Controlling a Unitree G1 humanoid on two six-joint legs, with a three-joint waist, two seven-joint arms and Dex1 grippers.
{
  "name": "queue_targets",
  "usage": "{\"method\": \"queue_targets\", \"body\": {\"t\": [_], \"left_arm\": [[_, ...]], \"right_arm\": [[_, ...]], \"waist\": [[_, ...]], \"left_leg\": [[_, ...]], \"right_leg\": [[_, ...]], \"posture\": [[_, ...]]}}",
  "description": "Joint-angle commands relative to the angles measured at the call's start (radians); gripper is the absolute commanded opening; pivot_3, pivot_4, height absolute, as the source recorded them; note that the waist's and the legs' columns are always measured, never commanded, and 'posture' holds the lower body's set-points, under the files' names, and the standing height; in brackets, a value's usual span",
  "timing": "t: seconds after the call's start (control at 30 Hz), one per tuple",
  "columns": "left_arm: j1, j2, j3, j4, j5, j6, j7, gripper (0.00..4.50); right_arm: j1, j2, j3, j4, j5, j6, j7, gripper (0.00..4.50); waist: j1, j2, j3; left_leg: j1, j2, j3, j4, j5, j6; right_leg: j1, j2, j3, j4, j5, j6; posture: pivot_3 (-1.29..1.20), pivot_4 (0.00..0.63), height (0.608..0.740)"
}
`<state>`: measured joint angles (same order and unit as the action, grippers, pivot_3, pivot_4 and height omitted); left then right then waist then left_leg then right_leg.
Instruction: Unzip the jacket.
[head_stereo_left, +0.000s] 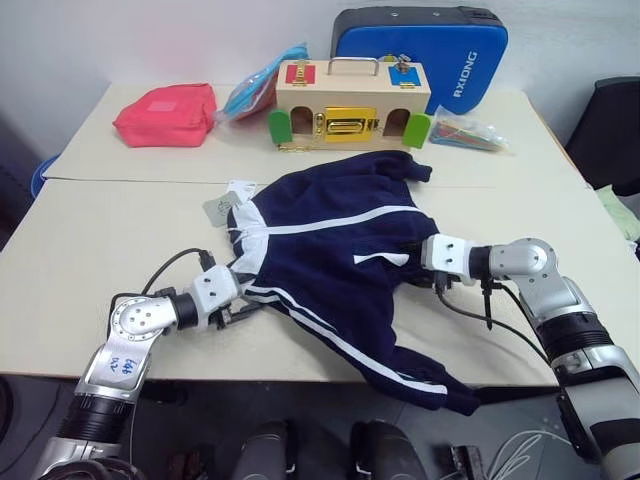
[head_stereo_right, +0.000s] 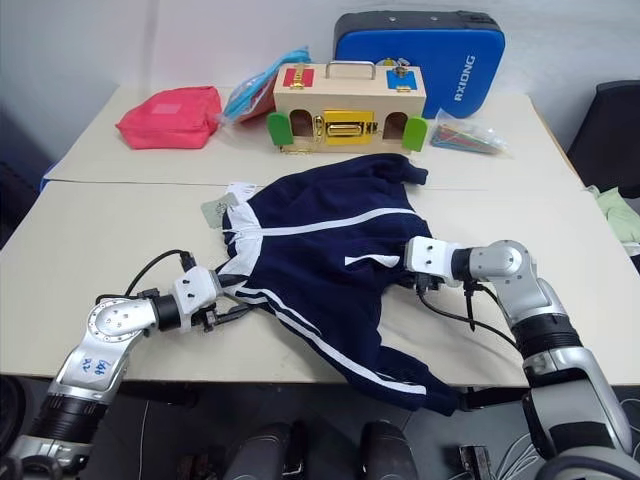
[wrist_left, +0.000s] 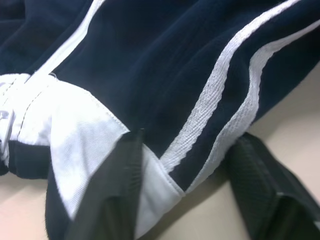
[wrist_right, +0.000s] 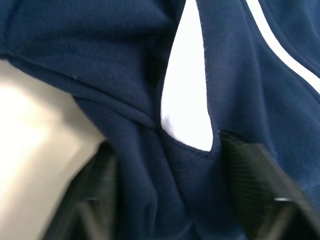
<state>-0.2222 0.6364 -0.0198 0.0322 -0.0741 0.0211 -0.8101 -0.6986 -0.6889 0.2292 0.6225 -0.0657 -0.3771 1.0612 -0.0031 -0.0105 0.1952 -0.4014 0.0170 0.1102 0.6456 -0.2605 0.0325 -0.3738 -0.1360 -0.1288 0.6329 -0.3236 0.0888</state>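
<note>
Reaching in from both sides, my two arms meet the jacket (head_stereo_left: 335, 255), which lies crumpled in the middle of the near surface (head_stereo_left: 90, 260) with one sleeve trailing off the front edge; my left claw (head_stereo_left: 238, 312) sits at the striped hem on the garment's left, its fingers (wrist_left: 117, 195) partly apart with a white-lined fold and two white stripes lying between them; I cannot tell whether that fabric is pinched; my right claw (head_stereo_left: 428, 272) presses into the right side beside a white patch, its fingers (wrist_right: 250, 175) set apart with navy cloth bunched between them, grip likewise unclear; paper hang tags (head_stereo_left: 228, 200) lie by the collar at the jacket's far left; beyond, on the far surface, a red pouch (head_stereo_left: 167, 113), a wooden latch box (head_stereo_left: 350, 103) and a blue hard case (head_stereo_left: 425, 45) stand against the wall.
</note>
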Motion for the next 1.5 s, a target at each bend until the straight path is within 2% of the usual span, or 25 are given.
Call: {"method": "queue_targets", "body": {"t": [0.03,0.17,0.37,0.47,0.57,0.6,0.67,0.7,0.77,0.83,0.97,1.07,1.17,1.23,1.37,1.47,1.5], "left_arm": [[0.038,0.027,0.017,0.023,0.024,0.012,0.022,1.29],[0.086,0.051,0.045,0.009,-0.012,0.005,-0.004,0.07],[0.163,0.114,0.103,-0.017,-0.086,-0.022,-0.076,0.03],[0.19,0.144,0.129,-0.013,-0.122,-0.051,-0.112,0.03],[0.227,0.171,0.158,-0.04,-0.191,-0.068,-0.178,0.03],[0.236,0.178,0.165,-0.05,-0.202,-0.061,-0.185,0.03],[0.247,0.184,0.174,-0.062,-0.216,-0.058,-0.187,0.0],[0.252,0.186,0.176,-0.066,-0.218,-0.055,-0.186,0.0],[0.263,0.185,0.177,-0.078,-0.227,-0.05,-0.192,0.0],[0.272,0.185,0.178,-0.089,-0.23,-0.044,-0.194,0.0],[0.285,0.181,0.186,-0.117,-0.252,-0.015,-0.203,1.02],[0.291,0.165,0.195,-0.13,-0.269,-0.01,-0.203,1.97],[0.301,0.157,0.193,-0.136,-0.274,-0.016,-0.212,2.81],[0.307,0.157,0.193,-0.141,-0.277,-0.016,-0.217,3.38],[0.311,0.158,0.197,-0.142,-0.277,-0.014,-0.224,3.38],[0.313,0.16,0.2,-0.146,-0.277,-0.011,-0.228,3.43],[0.314,0.161,0.201,-0.147,-0.277,-0.01,-0.229,3.43]], "right_arm": [[0.021,-0.075,-0.027,0.034,-0.023,-0.001,0.008,1.39],[0.119,-0.141,-0.077,-0.082,0.134,-0.018,0.174,0.1],[0.352,-0.248,-0.114,-0.363,0.328,0.12,0.365,0.05],[0.432,-0.285,-0.116,-0.476,0.339,0.244,0.342,0.05],[0.469,-0.25,-0.141,-0.535,0.324,0.3,0.228,0.05],[0.475,-0.237,-0.156,-0.55,0.336,0.339,0.19,0.05],[0.485,-0.218,-0.181,-0.563,0.373,0.35,0.173,0.68],[0.493,-0.217,-0.189,-0.558,0.375,0.326,0.182,0.83],[0.515,-0.206,-0.228,-0.547,0.404,0.235,0.212,1.48],[0.547,-0.193,-0.304,-0.564,0.497,0.191,0.254,2.08],[0.634,-0.244,-0.416,-0.568,0.547,0.189,0.313,3.45],[0.721,-0.274,-0.438,-0.573,0.528,0.198,0.347,4.46],[0.765,-0.275,-0.415,-0.611,0.511,0.219,0.352,4.5],[0.752,-0.258,-0.382,-0.637,0.478,0.251,0.306,4.5],[0.711,-0.236,-0.31,-0.631,0.384,0.267,0.248,4.5],[0.671,-0.215,-0.274,-0.595,0.338,0.254,0.222,3.89],[0.662,-0.218,-0.265,-0.587,0.326,0.259,0.219,3.52]], "waist": [[0.0,0.0,0.0],[0.003,0.001,0.0],[-0.001,0.002,0.0],[-0.003,0.002,0.0],[-0.003,0.002,0.0],[-0.002,0.002,0.001],[-0.001,0.002,0.001],[-0.001,0.002,0.001],[0.001,0.003,0.001],[0.002,0.003,0.001],[0.002,0.003,0.001],[0.003,0.003,0.001],[0.003,0.003,0.001],[0.0,0.003,0.001],[0.001,0.004,0.001],[0.002,0.004,0.002],[0.002,0.004,0.002]], "left_leg": [[0.0,0.0,0.0,0.0,0.0,0.0],[-0.001,0.0,0.0,-0.001,-0.001,0.0],[-0.001,0.001,0.001,-0.001,-0.004,0.001],[-0.001,0.002,0.002,-0.001,-0.005,0.002],[-0.001,0.003,0.002,0.0,-0.007,0.001],[-0.001,0.003,0.001,0.0,-0.009,-0.004],[-0.001,0.004,0.002,0.0,-0.01,-0.005],[-0.001,0.004,0.002,0.0,-0.01,-0.005],[-0.002,0.004,0.002,0.0,-0.01,-0.005],[-0.002,0.004,0.002,0.0,-0.01,-0.004],[-0.002,0.004,0.003,0.0,-0.008,0.001],[-0.002,0.004,0.003,0.0,-0.011,0.005],[-0.002,0.004,0.003,0.0,-0.011,0.006],[-0.002,0.004,0.003,0.0,-0.011,0.005],[-0.001,0.005,0.003,0.0,-0.014,0.0],[-0.002,0.005,0.003,0.0,-0.014,-0.001],[-0.002,0.005,0.003,0.0,-0.014,-0.001]], "right_leg": [[0.0,0.0,0.0,0.0,0.0,0.0],[0.0,0.0,-0.001,-0.002,0.0,0.0],[0.0,0.001,-0.001,-0.005,0.0,0.0],[0.0,0.001,-0.001,-0.006,0.0,0.0],[-0.001,0.001,-0.001,-0.005,0.0,0.0],[-0.001,0.001,-0.001,-0.005,0.0,0.0],[-0.001,0.001,0.0,-0.005,0.0,-0.001],[-0.002,0.002,0.0,-0.006,0.0,-0.001],[-0.002,0.002,0.0,-0.006,0.0,-0.001],[-0.002,0.002,0.0,-0.006,0.0,-0.001],[-0.001,0.003,0.0,-0.006,0.0,-0.001],[-0.001,0.003,0.0,-0.006,0.0,-0.001],[-0.001,0.003,0.0,-0.006,0.0,-0.001],[-0.001,0.003,0.0,-0.006,0.0,-0.001],[-0.002,0.003,0.001,-0.006,0.0,-0.001],[-0.002,0.003,0.001,-0.006,0.0,-0.001],[-0.002,0.003,0.001,-0.007,0.0,-0.001]], "posture": [[0.0,0.15,0.74],[0.0,0.15,0.74],[0.0,0.15,0.74],[0.0,0.15,0.74],[0.0,0.15,0.74],[0.0,0.15,0.74],[0.0,0.15,0.74],[0.0,0.15,0.74],[0.0,0.15,0.74],[0.0,0.15,0.74],[0.0,0.15,0.74],[0.0,0.15,0.74],[0.0,0.15,0.74],[0.0,0.15,0.74],[0.0,0.15,0.74],[0.0,0.15,0.74],[0.0,0.15,0.74]]}}
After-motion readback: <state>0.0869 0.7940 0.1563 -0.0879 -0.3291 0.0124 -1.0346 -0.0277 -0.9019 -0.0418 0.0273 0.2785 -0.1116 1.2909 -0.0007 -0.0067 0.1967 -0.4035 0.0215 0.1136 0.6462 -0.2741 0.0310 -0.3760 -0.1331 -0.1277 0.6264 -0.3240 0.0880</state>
